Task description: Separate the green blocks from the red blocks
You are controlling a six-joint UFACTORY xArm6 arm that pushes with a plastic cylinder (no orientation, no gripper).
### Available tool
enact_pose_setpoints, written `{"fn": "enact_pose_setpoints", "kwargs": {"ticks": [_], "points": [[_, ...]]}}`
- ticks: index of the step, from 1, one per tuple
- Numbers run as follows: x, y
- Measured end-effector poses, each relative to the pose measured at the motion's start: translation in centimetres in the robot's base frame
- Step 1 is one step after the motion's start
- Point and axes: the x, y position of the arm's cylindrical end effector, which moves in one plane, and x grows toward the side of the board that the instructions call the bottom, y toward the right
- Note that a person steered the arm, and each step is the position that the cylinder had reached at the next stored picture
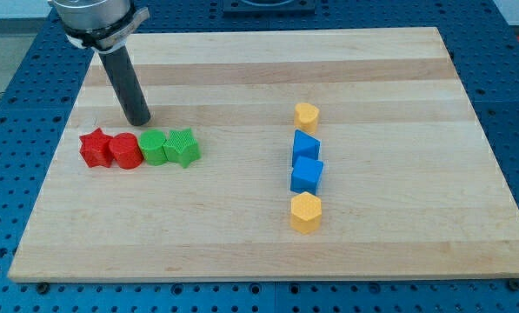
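Green star block (183, 147) and green rounded block (154, 148) sit in one tight row with red cylinder block (125, 150) and red star block (95, 147), left side of the wooden counter (398, 69); green cylinder and red cylinder are touching. No hand is fitted, so no open or closed state applies. My tip (138, 121) is placed just beyond the row, near the red/green joint. Risk: an off-seam push drags a red along. Yellow and blue blocks lie well apart, right.
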Motion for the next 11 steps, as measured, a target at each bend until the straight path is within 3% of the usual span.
{"fn": "enact_pose_setpoints", "kwargs": {"ticks": [2,4,5,11], "points": [[-0.1,0.0],[4.6,5.1],[7.1,4.4],[8.5,-0.3]]}}
